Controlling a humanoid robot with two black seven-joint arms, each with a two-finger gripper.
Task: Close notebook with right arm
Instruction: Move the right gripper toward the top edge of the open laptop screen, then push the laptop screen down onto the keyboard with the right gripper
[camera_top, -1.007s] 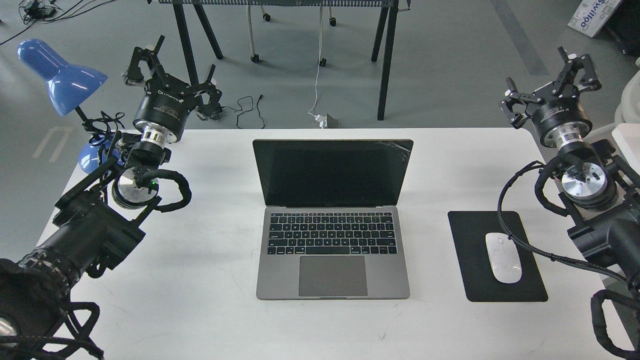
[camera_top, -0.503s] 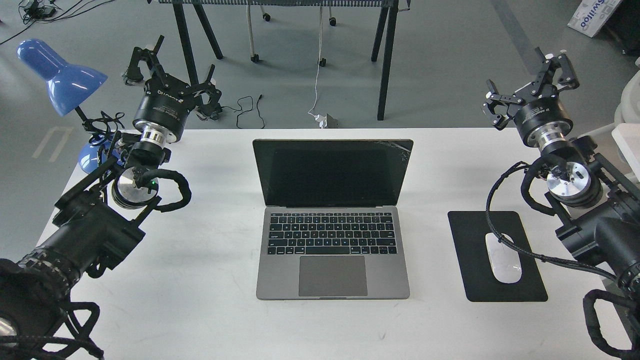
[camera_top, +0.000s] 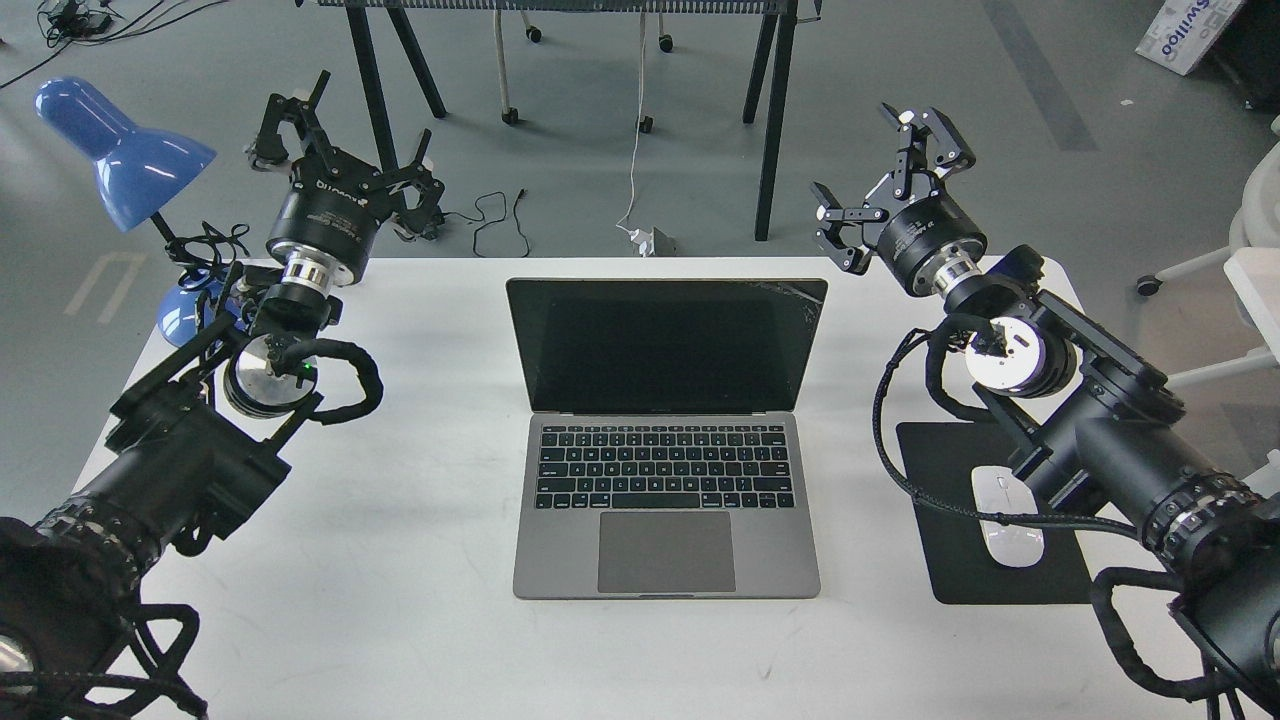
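— Two grippers showing; where is the notebook (camera_top: 666, 437) sitting?
— Mid-table (camera_top: 430, 560), lid standing open (screen corner cracked).
— Right gripper (camera_top: 885, 180)?
— Hovering just beside the notebook's far right corner, fingers spread, gripping nothing. Left gripper (camera_top: 340, 145) is likewise spread, well left.

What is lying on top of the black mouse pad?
A white mouse lies on the mouse pad. The right arm and its cable cover the pad's far right part, so that area cannot be seen.
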